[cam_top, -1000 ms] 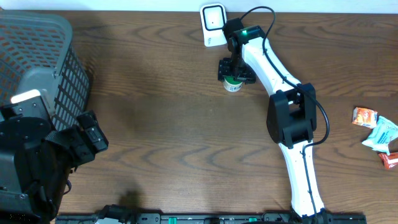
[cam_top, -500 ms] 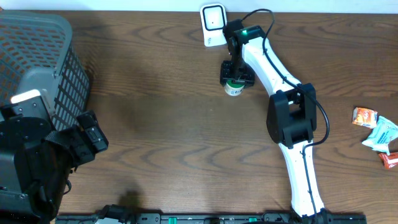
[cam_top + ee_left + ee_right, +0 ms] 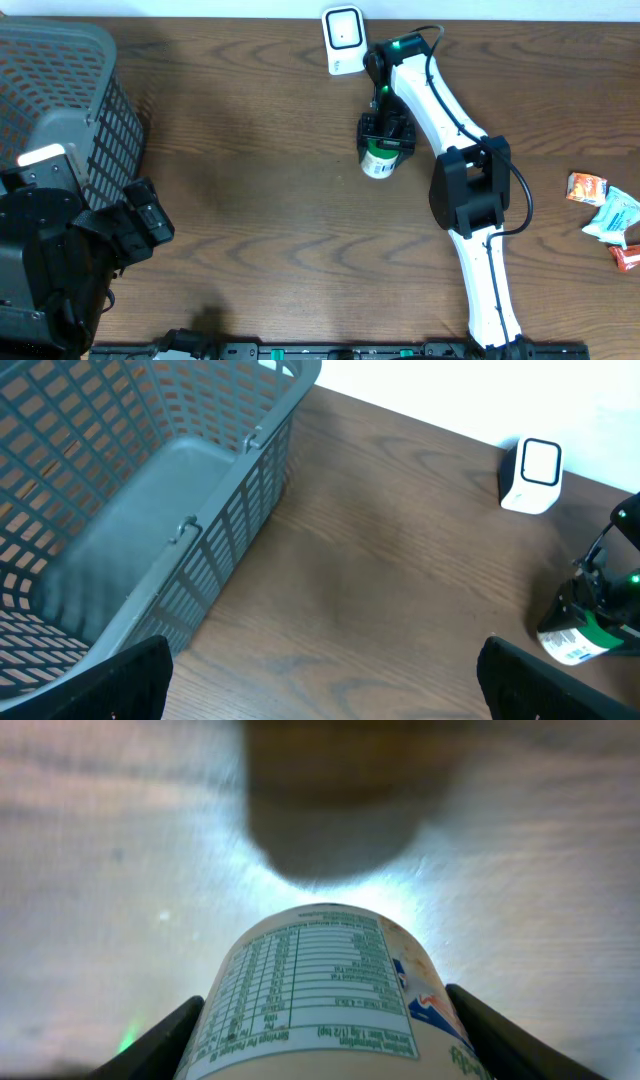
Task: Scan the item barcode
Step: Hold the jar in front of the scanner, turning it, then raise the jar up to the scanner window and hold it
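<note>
- Overhead: right gripper [image 3: 384,132] is clamped around a green-and-white tub [image 3: 379,160], near the white scanner [image 3: 343,38]; the label's unreadable from up here.
- Left wrist: left gripper [image 3: 322,652] is spread wide, holding nothing, with its fingers cut off by the frame.
- Right wrist: the tub sits between the fingers [image 3: 165,1040]; the nutrition table is upside down and too blurry to read.

Nutrition-facts print on cup [image 3: 330,990], illegible

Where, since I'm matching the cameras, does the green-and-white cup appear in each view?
Overhead: green-and-white cup upper centre, in the right tool.
Left wrist: lower right edge.
Right wrist: bottom centre, label facing the lens.
Shared landmark: white scanner, in overhead and left wrist only.
</note>
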`<state>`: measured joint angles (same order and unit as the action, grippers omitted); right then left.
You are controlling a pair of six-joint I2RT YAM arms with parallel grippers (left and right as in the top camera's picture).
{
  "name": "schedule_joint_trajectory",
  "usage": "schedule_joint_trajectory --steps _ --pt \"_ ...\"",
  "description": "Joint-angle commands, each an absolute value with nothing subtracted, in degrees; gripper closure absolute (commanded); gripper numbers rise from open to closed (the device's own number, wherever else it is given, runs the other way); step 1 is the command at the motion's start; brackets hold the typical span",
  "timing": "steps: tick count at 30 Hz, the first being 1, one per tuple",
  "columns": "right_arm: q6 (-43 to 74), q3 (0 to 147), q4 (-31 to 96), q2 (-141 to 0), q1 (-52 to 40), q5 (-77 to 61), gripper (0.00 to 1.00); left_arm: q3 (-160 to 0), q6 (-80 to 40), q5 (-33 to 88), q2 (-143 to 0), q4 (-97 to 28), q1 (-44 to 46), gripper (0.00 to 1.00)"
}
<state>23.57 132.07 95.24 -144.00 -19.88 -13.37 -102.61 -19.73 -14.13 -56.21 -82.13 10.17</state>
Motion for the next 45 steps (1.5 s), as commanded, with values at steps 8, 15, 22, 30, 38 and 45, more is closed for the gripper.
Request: schedule_joint_trajectory --steps 8,15,22,30,38,45 --pt "17.9 133.4 97.4 -144.2 -19.5 -28.2 0.53 -102.1 -20.3 -15.1 -56.5 -82.3 9.9 0.02" --pt "17.5 133.4 97.4 -144.2 -19.5 -29.3 0.57 -102.1 -20.3 -15.1 -56.5 -82.3 9.9 0.02" --pt "15.2 133.4 97.4 -142.1 -19.5 -32.0 0.64 -102.1 -20.3 -15.1 -56.5 -82.3 9.9 0.02" --pt "15.2 133.4 97.3 -131.4 -19.0 -29.1 0.62 -102.1 -20.3 -15.1 -56.5 -82.3 9.9 0.02" --pt "18.2 133.4 85.4 -121.6 -20.0 -13.1 0.59 -102.1 -20.3 -15.1 -56.5 -82.3 9.9 0.02" --pt "18.1 133.4 68.1 -120.1 -20.0 0.0 0.59 -102.1 -20.3 -15.1 -56.5 -82.3 9.9 0.02"
